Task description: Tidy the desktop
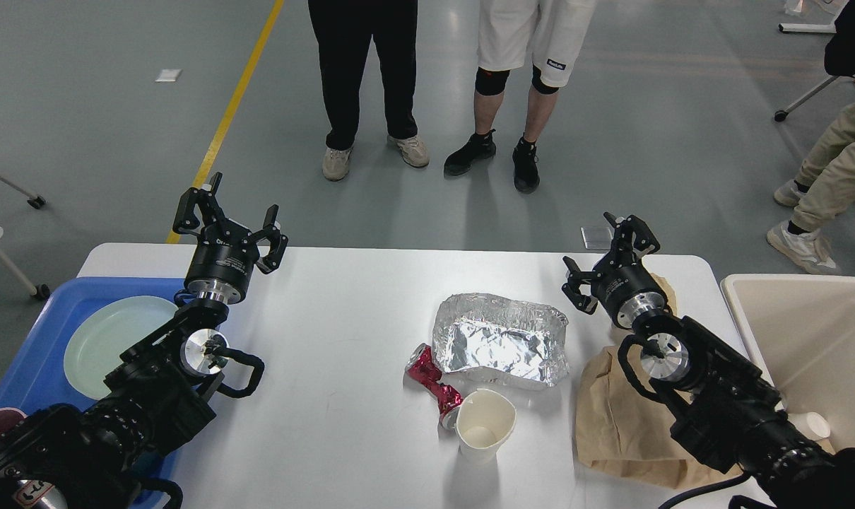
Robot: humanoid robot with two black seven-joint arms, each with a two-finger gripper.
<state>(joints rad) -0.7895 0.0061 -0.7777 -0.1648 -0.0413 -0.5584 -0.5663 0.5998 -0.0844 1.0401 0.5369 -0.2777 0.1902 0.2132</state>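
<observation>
Nearest me on the plain white desktop, the white paper cup lies closer to my right gripper; both it and my left gripper hover open, empty.

Plain white rectangular table. Blue plastic tray carried a pale green round plate. Crinkled silver foil tray; crushed red-and-silver can; white paper cup; tan paper bag; beige rectangular bin. Both pincers were black.
</observation>
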